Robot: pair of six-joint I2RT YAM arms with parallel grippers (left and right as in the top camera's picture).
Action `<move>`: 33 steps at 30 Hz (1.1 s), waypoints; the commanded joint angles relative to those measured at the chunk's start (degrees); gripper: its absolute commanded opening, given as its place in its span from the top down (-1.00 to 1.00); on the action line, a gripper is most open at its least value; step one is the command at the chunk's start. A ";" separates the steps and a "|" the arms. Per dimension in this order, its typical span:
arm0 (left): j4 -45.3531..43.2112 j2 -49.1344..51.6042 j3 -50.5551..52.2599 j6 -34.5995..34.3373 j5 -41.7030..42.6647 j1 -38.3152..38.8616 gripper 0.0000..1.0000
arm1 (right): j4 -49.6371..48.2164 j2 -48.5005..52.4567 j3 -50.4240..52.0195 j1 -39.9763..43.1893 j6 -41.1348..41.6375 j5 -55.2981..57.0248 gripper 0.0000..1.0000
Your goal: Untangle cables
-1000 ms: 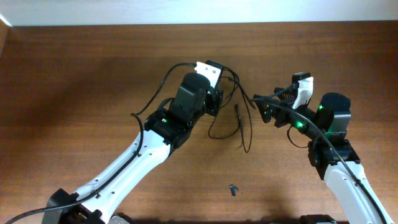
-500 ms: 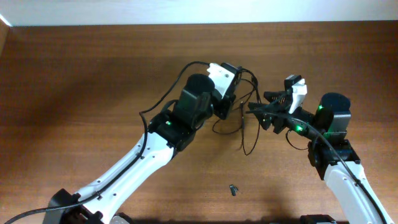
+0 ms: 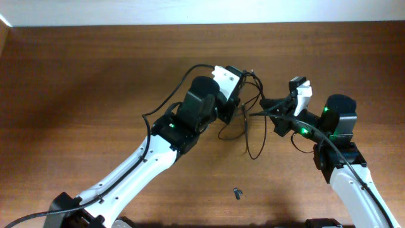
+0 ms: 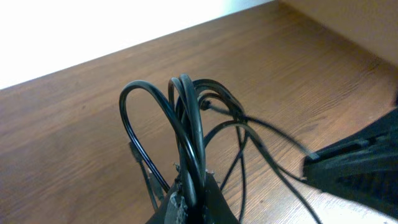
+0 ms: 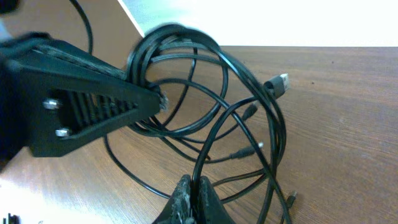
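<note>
Left gripper (image 4: 191,200) is pinched tight on the cables (image 4: 189,130), a bundle looped up off the table (image 3: 76,76). Overhead hides that grip. Right gripper (image 5: 193,198) is clamped on one strand. A tiny dark clip (image 3: 238,193) lies well apart.

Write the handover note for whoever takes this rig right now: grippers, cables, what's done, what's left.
Left gripper: shut on the cables, holding the looped bundle.
Right gripper: shut on one strand of the same bundle.
Cables: one tangle strung between the two grippers, with loops and plug ends hanging above the table.
Done: both grips set.
Left: draw the strands apart; none is separated yet.
</note>
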State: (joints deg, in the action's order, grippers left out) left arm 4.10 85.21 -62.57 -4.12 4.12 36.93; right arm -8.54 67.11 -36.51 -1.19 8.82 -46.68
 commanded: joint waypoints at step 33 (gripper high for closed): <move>11.47 -11.17 -0.39 32.26 21.18 -2.95 1.00 | 12.66 -12.33 -0.15 0.20 0.68 18.84 -0.05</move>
State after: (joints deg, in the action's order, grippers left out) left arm 14.83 77.10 -62.57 19.16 22.37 34.11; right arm 4.23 54.92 -36.53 -1.19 9.23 -28.71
